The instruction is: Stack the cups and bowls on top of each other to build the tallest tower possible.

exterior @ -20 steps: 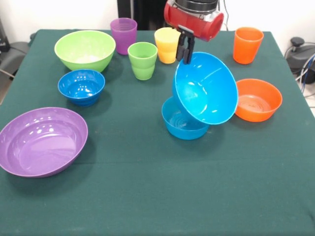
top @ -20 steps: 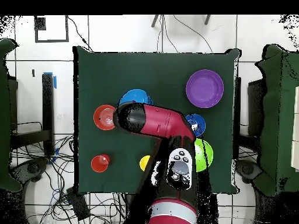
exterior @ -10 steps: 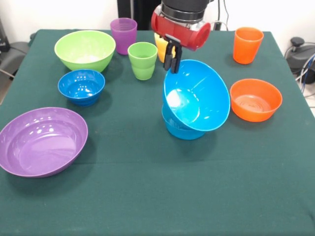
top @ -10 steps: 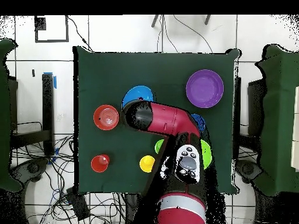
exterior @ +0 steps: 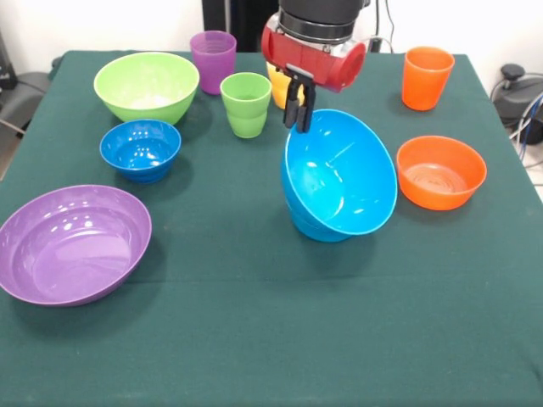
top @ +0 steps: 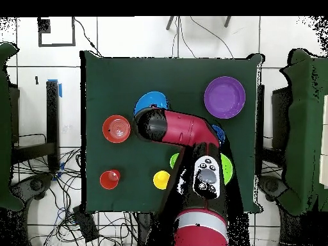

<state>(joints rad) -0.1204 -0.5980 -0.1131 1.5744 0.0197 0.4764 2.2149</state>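
Centre of the frame: the black gripper (exterior: 298, 106) has its jaws pinched on the rim of the large glossy light blue plastic bowl (exterior: 339, 174), tilted over the smaller light blue bowl on the green worktop (exterior: 254, 339).

Seen from above, the red and black arm (top: 186, 138) reaches from the bottom edge up over the middle of the green desk (top: 115, 83). Its black end covers most of the large light blue bowl (top: 149, 100), of which only an upper arc shows. The large purple bowl (top: 225, 97) lies open toward the upper right. The small orange bowl (top: 116, 128) sits left of the arm, the orange cup (top: 109, 179) below it, and the yellow cup (top: 161, 179) beside the arm. Slivers of the dark blue bowl (top: 220, 132) and lime green bowl (top: 228, 168) show at the arm's right edge.
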